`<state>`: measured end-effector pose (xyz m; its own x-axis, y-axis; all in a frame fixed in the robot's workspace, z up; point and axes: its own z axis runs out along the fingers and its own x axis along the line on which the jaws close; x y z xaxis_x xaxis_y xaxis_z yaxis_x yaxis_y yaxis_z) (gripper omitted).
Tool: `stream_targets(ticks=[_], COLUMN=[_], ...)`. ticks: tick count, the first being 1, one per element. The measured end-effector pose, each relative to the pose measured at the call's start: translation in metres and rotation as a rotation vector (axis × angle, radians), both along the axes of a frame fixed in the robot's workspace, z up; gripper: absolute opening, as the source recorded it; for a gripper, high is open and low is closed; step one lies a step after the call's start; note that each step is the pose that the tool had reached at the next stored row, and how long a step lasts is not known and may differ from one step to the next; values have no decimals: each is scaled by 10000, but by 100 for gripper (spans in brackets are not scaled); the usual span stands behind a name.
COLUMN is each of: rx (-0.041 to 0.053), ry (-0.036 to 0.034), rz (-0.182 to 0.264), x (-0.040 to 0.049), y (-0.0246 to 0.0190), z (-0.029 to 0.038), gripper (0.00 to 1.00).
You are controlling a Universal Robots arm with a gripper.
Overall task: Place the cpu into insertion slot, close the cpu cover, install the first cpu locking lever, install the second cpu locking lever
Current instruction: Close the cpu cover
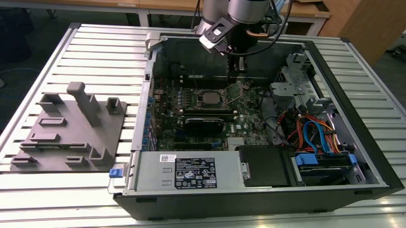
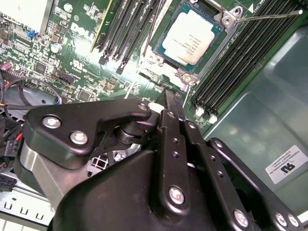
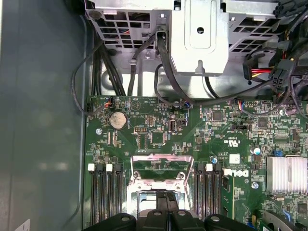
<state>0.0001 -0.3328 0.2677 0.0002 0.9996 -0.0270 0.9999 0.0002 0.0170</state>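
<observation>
Second wrist view: cpu point(image 2: 192, 36) sits in the slot point(image 2: 163, 36). My gripper point(image 2: 169, 96) has its fingers pressed together on nothing, tips just beside the slot's rim.

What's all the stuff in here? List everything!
table: one, silvery slats, under everything
fixture plate: one, grey, on the table, exterior view's left
computer case: one, black, open, on the table
motherboard: one, green, inside the case
insertion slot: one, dark, on the motherboard
cpu: one, silver top, in the insertion slot
cpu cover: one, silvery, at the insertion slot's edge
memory slots: several, black, both sides of the insertion slot
cables: bunch, blue and orange, exterior view's right
arm: one, grey, above the case
gripper: one, black, shut, beside the insertion slot
</observation>
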Motion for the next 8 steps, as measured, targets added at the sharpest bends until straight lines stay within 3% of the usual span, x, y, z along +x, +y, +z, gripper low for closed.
stream_targets(ticks=[8], rx=[1], ry=[0], rz=[0], x=[10], y=[0], z=[0], gripper=[10])
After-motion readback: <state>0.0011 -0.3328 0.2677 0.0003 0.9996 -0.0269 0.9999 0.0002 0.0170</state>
